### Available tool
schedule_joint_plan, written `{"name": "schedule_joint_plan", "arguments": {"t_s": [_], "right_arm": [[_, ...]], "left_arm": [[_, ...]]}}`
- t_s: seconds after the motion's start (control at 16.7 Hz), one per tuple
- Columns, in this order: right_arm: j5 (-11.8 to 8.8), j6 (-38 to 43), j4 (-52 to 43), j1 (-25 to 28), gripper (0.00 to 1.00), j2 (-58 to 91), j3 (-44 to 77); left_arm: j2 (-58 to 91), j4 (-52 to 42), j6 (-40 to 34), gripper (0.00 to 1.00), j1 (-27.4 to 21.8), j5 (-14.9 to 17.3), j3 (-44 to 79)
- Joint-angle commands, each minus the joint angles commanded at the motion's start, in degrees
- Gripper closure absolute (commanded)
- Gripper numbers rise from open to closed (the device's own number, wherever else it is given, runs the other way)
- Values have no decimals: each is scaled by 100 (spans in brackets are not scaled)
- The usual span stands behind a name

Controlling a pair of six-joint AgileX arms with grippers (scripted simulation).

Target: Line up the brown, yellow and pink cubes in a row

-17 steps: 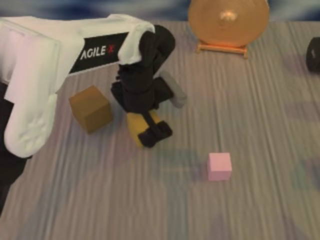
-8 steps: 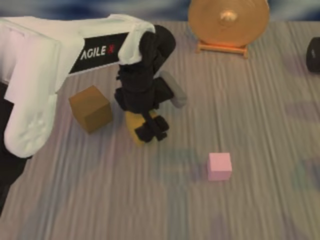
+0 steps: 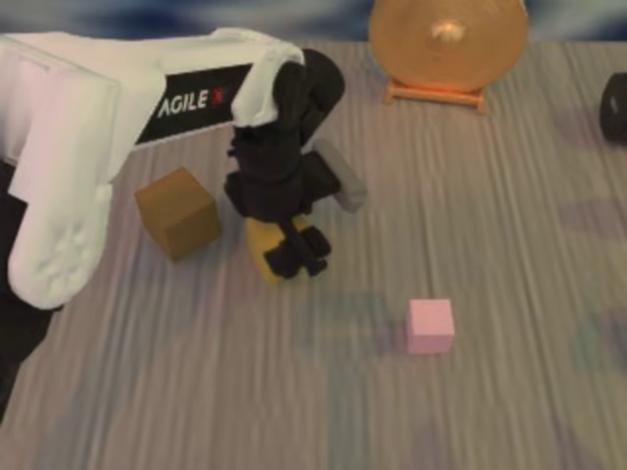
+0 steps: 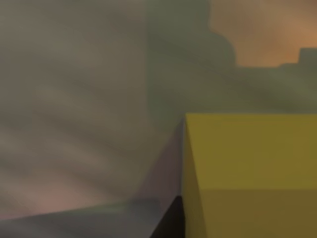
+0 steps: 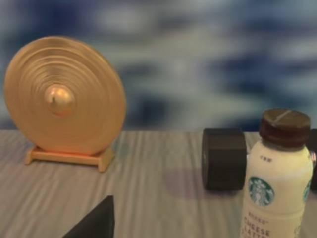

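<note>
The tan-brown cube (image 3: 177, 212) rests at the left of the table. Just right of it stands the mustard-yellow cube (image 3: 260, 245), largely covered by my left gripper (image 3: 299, 253), which comes down from above and is shut on it. In the left wrist view the yellow cube (image 4: 247, 168) fills the near corner with a dark finger (image 4: 171, 220) pressed to its side. The pale pink cube (image 3: 430, 325) lies alone, right of centre and nearer the front. My right arm is out of the top view; one finger (image 5: 99, 223) of it shows, set wide.
A golden disc on a stand (image 3: 447, 44) is at the back centre. A dark dumbbell (image 3: 614, 106) lies at the back right edge, with a coffee bottle (image 5: 277, 183) close to it in the right wrist view.
Over the past second the left gripper's fingers drew together onto the yellow cube. Nothing has moved in the last half second; the cubes stay in place.
</note>
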Motion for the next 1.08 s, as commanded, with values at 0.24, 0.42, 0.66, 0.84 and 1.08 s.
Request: {"name": "schedule_joint_plan", "arguments": {"t_s": [0.24,0.42,0.66,0.84,1.08], "right_arm": [[0,0,0,0,0,0,0],[0,0,0,0,0,0,0],[0,0,0,0,0,0,0],[0,0,0,0,0,0,0],[0,0,0,0,0,0,0]], "left_arm": [[-130,-149,-13,100,2,39,104],[-261,-749,-28,100,58,26,526],[-452,-1390,-34,100,111,38,1001],[-459,-1402,-34,100,113,39,1011],[-543,-1370,124,100,-101,29,893]]}}
